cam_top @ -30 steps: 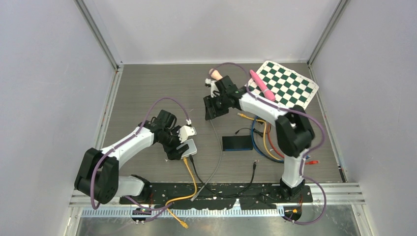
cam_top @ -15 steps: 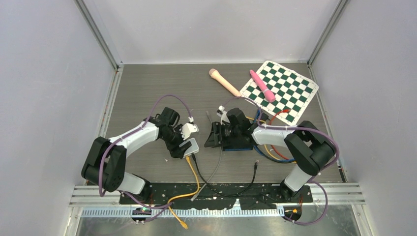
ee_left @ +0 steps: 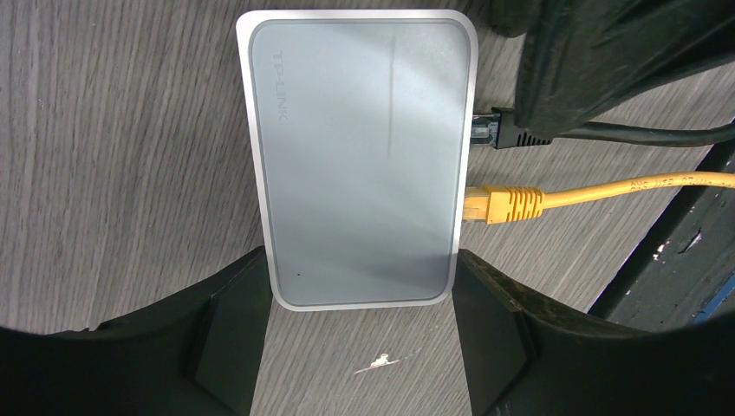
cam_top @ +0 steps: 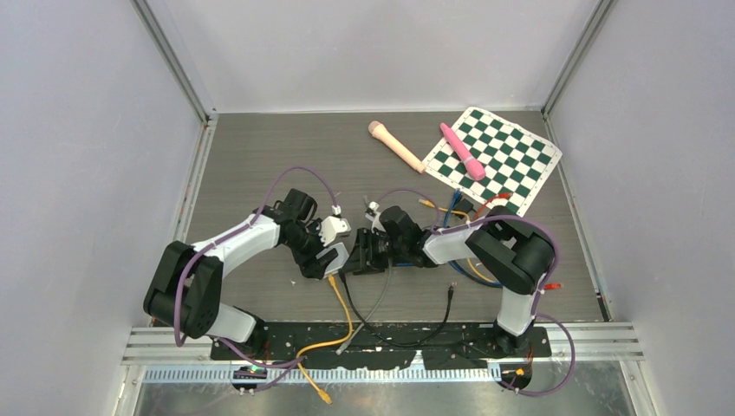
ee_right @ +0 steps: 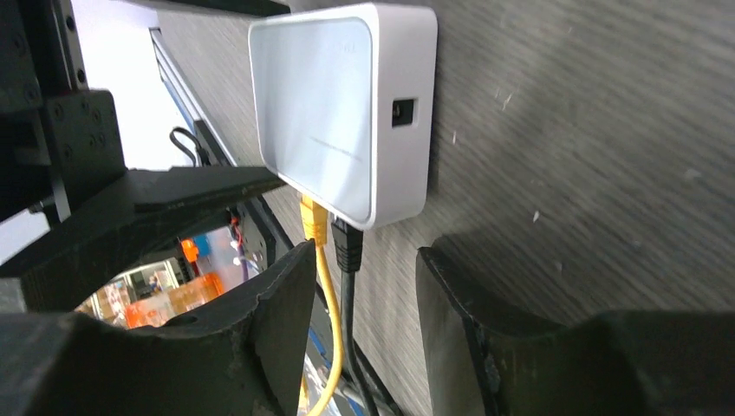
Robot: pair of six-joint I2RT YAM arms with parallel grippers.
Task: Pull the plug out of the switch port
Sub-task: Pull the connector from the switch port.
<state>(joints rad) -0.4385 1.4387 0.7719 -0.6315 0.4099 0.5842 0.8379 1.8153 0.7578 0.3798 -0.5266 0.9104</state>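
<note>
Switch: the white switch point(ee_left: 360, 156) lies mid-frame on the worktop point(cam_top: 260, 156), with the left gripper point(ee_left: 357, 303) jaws clamped on its sides, apparently to brace it.
Plugs: the yellow plug point(ee_right: 312, 217) and black plug point(ee_right: 347, 243) are both seated.
Right gripper point(ee_right: 364, 260): jaws apart, by the black plug, seemingly lining up the pull.

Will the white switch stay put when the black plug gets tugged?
The switch looks like a thin, light plastic box, so it would likely slide on the table. The left gripper clamps its end, which should brace it. The black plug may resist first.
</note>
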